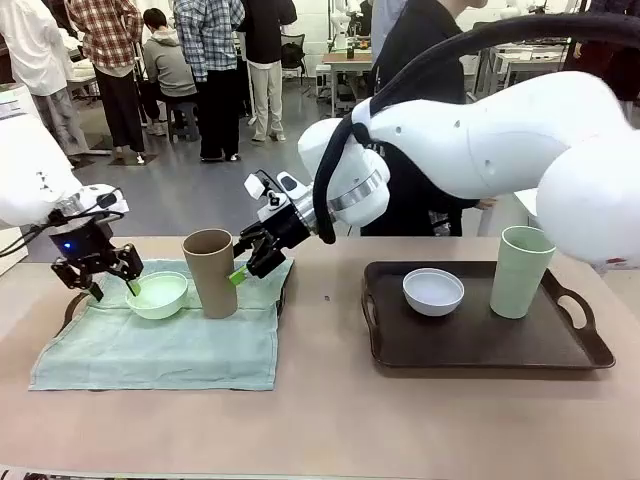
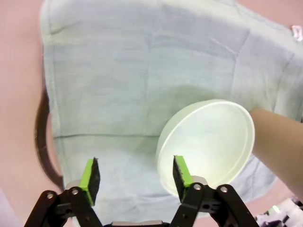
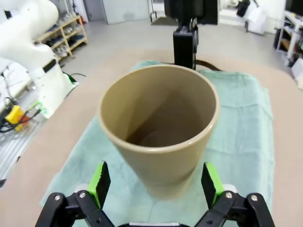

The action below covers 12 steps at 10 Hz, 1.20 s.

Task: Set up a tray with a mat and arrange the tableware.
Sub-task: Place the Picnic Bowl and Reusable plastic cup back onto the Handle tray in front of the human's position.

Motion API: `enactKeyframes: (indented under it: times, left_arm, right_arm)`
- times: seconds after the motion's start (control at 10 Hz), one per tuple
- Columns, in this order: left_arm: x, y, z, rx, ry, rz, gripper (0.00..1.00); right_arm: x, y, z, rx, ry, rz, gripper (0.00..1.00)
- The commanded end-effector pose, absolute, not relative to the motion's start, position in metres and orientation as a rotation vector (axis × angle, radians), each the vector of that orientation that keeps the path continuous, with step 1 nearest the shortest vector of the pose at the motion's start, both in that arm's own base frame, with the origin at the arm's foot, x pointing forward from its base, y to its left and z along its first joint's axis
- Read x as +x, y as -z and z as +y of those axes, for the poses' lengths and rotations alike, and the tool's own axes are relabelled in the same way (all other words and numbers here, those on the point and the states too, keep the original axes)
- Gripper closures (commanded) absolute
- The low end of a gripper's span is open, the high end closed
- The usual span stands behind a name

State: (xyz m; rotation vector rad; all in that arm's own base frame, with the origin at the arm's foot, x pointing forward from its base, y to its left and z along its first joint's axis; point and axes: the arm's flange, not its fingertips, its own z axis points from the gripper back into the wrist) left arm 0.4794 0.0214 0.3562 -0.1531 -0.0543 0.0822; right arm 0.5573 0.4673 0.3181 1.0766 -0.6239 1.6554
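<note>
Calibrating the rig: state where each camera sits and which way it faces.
Front: between the arms, facing across the table at the person; left arm and right arm show.
Left wrist: on the left arm, looking down at mat and bowl; the open left gripper shows.
Right wrist: on the right arm, facing the tan cup; the open right gripper straddles it.
Shared: both wrist views show mat and cup.

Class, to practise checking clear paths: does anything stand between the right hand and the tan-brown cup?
Nothing visible does. The right hand is open right at the tan-brown cup, which stands upright on the green mat, a pad on each side.
</note>
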Motion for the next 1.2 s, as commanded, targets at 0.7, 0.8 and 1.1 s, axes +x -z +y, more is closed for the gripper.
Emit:
enactKeyframes:
  times: [0.7, 0.8, 1.1]
  left_arm:
    - [0.382, -0.51, -0.036, -0.035, 0.163, -0.204, 0.54]
    - [0.372, -0.524, -0.063, 0.012, 0.211, -0.211, 0.54]
    - [0.359, -0.541, -0.103, 0.084, 0.285, -0.238, 0.54]
  right_arm:
    - [0.401, -0.432, 0.363, 0.823, -0.89, -0.19, 0.0]
    - [0.374, -0.452, 0.354, 0.76, -0.777, -0.081, 0.0]
    - [0.303, -0.524, 0.359, 0.37, -0.346, 0.159, 0.0]
